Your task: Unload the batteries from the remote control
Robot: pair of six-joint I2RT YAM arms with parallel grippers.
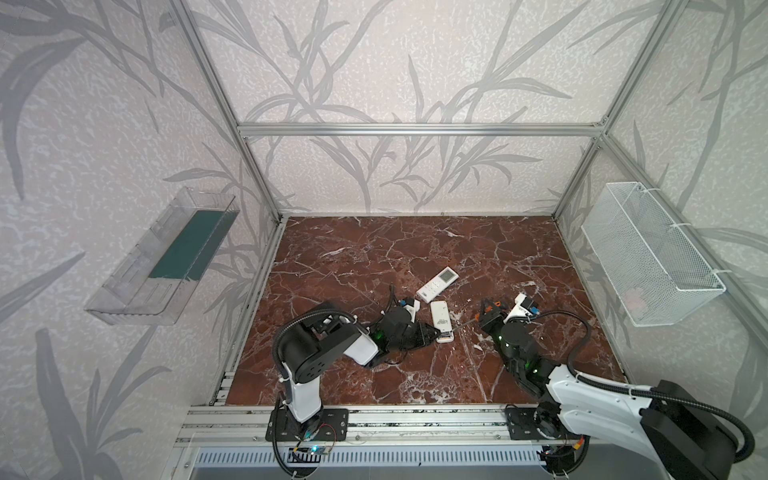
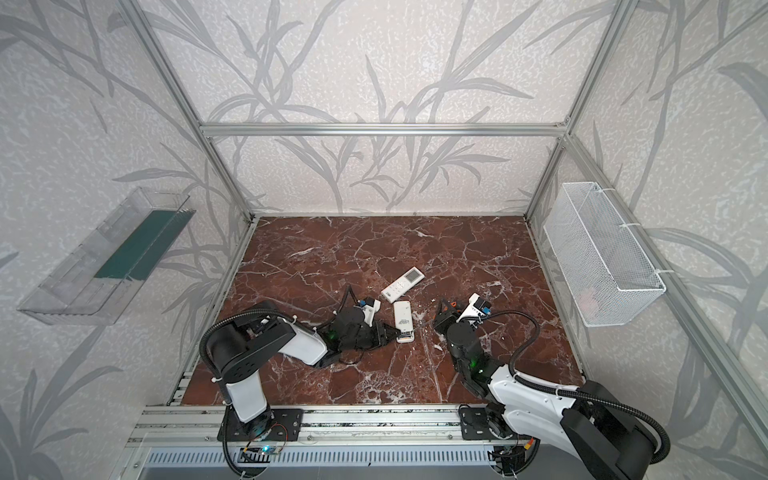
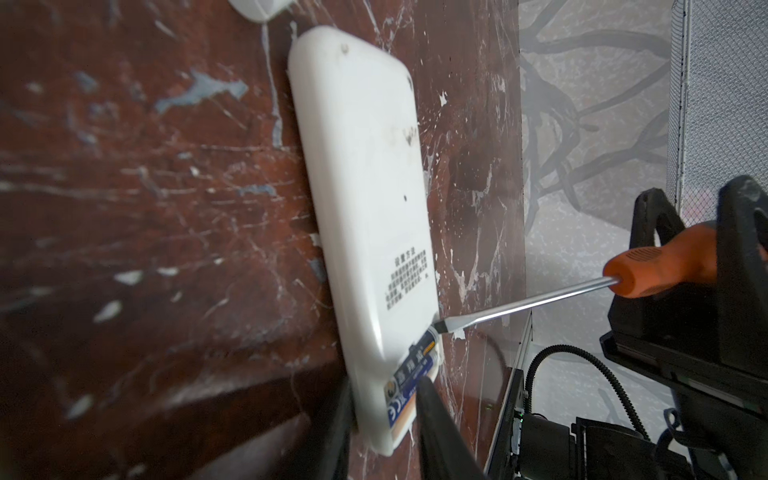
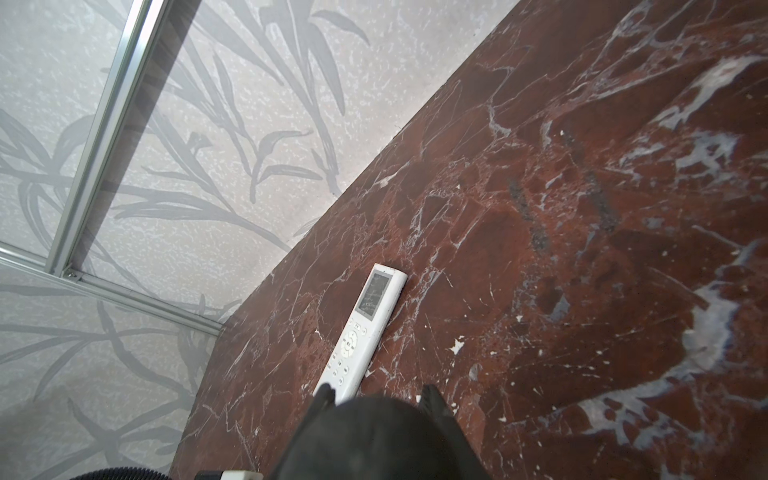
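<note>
The remote (image 3: 365, 187) lies face down on the table (image 1: 353, 257). The batteries (image 3: 409, 374) sit in its open bay, at the end nearest the left tool (image 3: 386, 428). That tool's fingers straddle this end, but I cannot tell whether they squeeze it. The right tool (image 3: 698, 232) is clenched on a screwdriver (image 3: 532, 301), whose flat tip touches a battery's end. A second remote (image 1: 437, 283) lies face up just beyond.

White remote (image 3: 361, 187); orange-handled screwdriver (image 3: 648, 270); red marbled table (image 3: 124, 208)
</note>
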